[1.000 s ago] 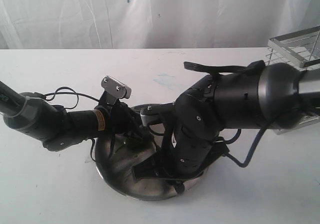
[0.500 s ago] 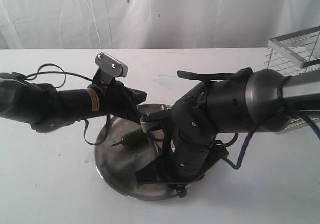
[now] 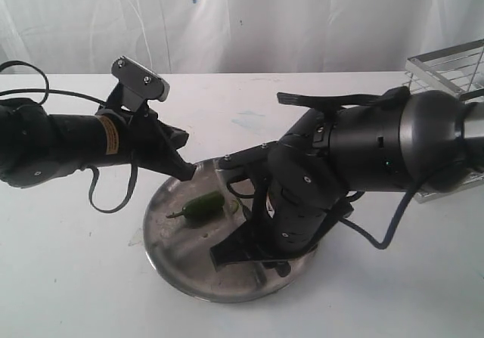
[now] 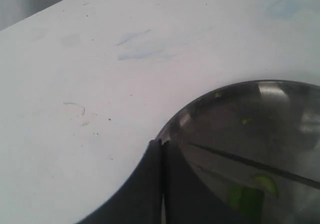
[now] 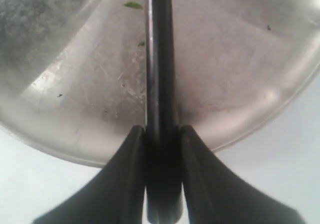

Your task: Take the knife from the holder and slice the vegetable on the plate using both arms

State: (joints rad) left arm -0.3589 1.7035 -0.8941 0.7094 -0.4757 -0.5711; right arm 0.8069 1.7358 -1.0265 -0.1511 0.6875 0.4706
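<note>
The green chili pepper (image 3: 200,206) lies on the left half of the steel plate (image 3: 178,241), stem pointing left. My left gripper (image 3: 187,173) hovers shut and empty just above the plate's far-left rim (image 4: 200,103), a little short of the pepper (image 4: 243,199). My bulky right arm leans over the plate's right half, and its gripper (image 5: 161,129) is shut on the black handle of the knife (image 5: 159,58). The knife runs out over the plate (image 5: 225,83). In the exterior view the arm hides most of the knife. The wire holder (image 3: 454,69) stands at the far right.
Small green scraps (image 5: 133,4) lie on the plate's scratched surface. A black cable (image 3: 378,236) hangs in a loop below the right arm. A white curtain closes off the back of the white table (image 3: 68,277).
My left arm has risen and pulled back to the left off the plate, uncovering the pepper. The right arm stays over the plate with the knife and has shifted slightly.
</note>
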